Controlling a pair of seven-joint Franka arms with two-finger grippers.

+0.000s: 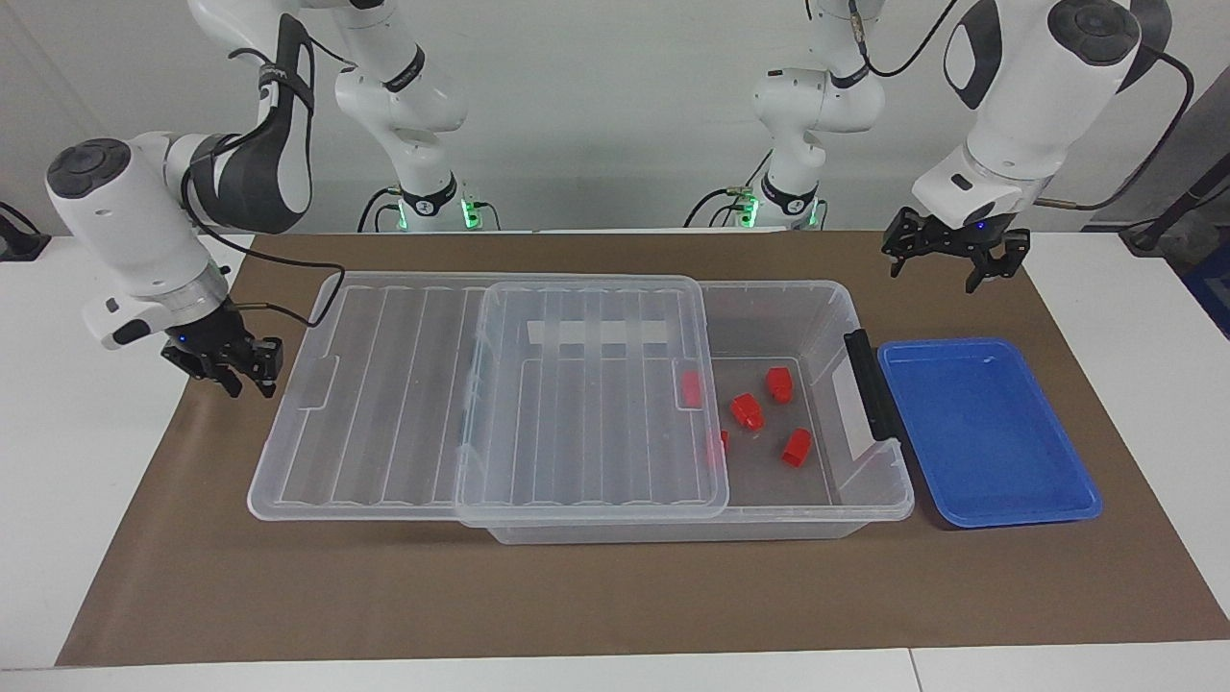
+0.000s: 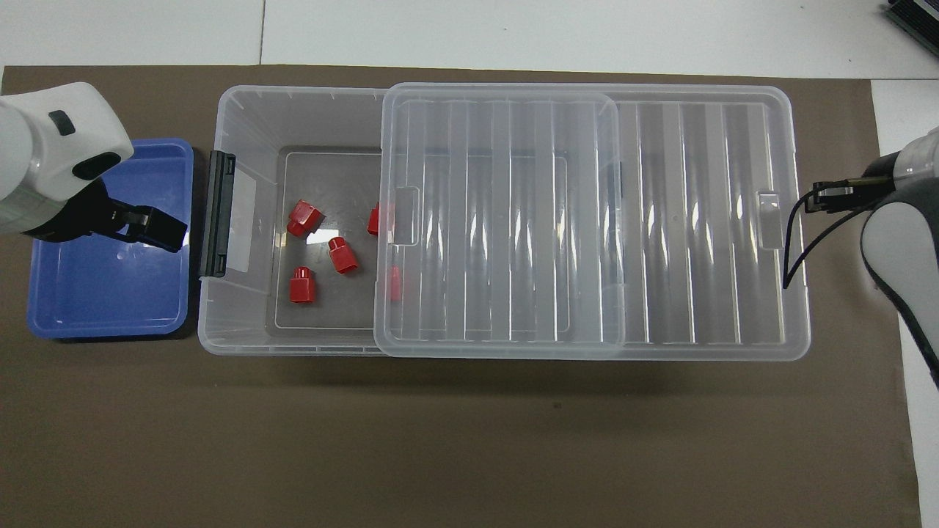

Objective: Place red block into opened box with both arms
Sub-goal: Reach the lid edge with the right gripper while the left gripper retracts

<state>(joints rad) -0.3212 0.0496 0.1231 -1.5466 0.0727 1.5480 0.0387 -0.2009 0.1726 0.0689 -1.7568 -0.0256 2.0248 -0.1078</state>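
Observation:
The clear box (image 1: 826, 322) (image 2: 242, 117) lies along the mat. Its ribbed lid (image 1: 577, 423) (image 2: 499, 220) is slid toward the right arm's end, so the left arm's end is uncovered. Three red blocks (image 1: 747, 411) (image 2: 342, 254) lie on the bare box floor. Two more (image 1: 690, 387) (image 2: 394, 282) show at the lid's edge, partly under it. My left gripper (image 1: 932, 272) (image 2: 147, 224) hangs open and empty over the blue tray, close to the box's black handle. My right gripper (image 1: 245, 380) is well above the mat, right beside the lid's overhanging end.
A shallow blue tray (image 1: 990, 432) (image 2: 103, 293) sits against the box's black handle (image 1: 870, 384) (image 2: 218, 213) at the left arm's end. Brown mat (image 1: 577, 596) runs between the box and the table edge farthest from the robots.

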